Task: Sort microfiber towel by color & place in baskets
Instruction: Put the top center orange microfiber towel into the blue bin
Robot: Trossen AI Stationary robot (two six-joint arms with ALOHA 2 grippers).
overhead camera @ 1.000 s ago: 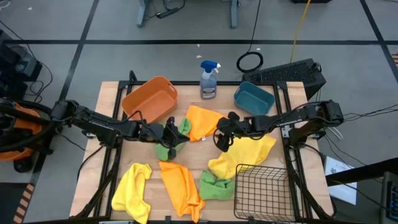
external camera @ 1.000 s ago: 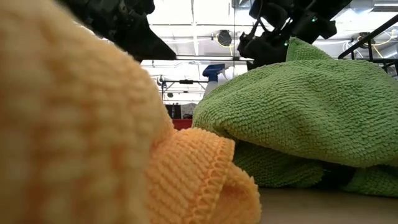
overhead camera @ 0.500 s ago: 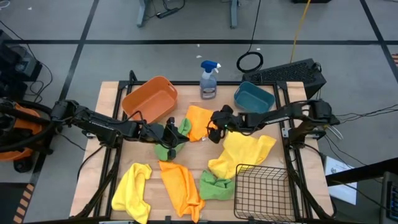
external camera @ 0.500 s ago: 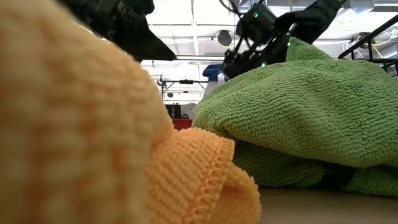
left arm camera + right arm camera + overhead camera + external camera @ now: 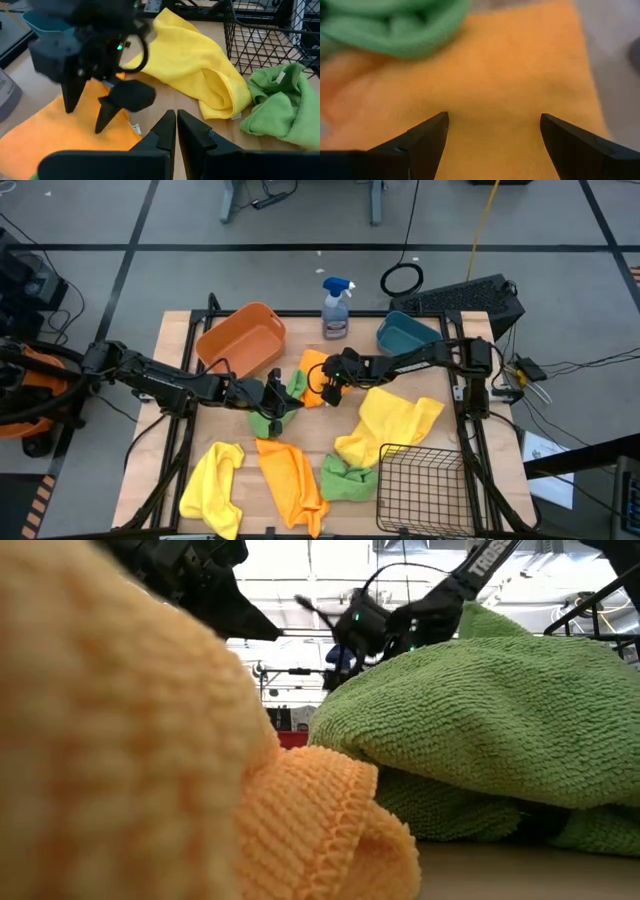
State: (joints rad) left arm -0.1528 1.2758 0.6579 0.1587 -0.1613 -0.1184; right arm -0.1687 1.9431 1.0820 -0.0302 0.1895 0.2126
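Grey workshop floor surrounds your wooden table (image 5: 180, 340), with three containers on it: the orange rectangular plastic tub (image 5: 241, 336) at the far left, the small teal plastic bin (image 5: 408, 337) at the far right, and the black wire mesh basket (image 5: 421, 485) at the near right corner. None of them holds a towel yet that you can see.

Over the last second your right gripper (image 5: 326, 379) has swung leftward, away from the big crumpled yellow towel (image 5: 388, 425), and now hangs above the flat orange towel (image 5: 495, 90) in the middle of the table. Its fingers (image 5: 422, 137) have spread wide during that travel, and the wrist view shows nothing between them, only orange cloth below. Read that as a reach: the orange towel looks like the next pick, and the orange tub lies near it.

Your left gripper (image 5: 276, 402) has not moved; its fingers (image 5: 161, 135) stay pressed together, sitting at the small green towel (image 5: 270, 415) just beside the orange one. You cannot tell whether any cloth is pinched there.

Still loose at the near edge: a folded yellow towel (image 5: 212, 485), a long orange towel (image 5: 292, 478) and a bunched green towel (image 5: 348, 480). A blue-topped spray bottle (image 5: 337, 307) stands between the tub and the bin.
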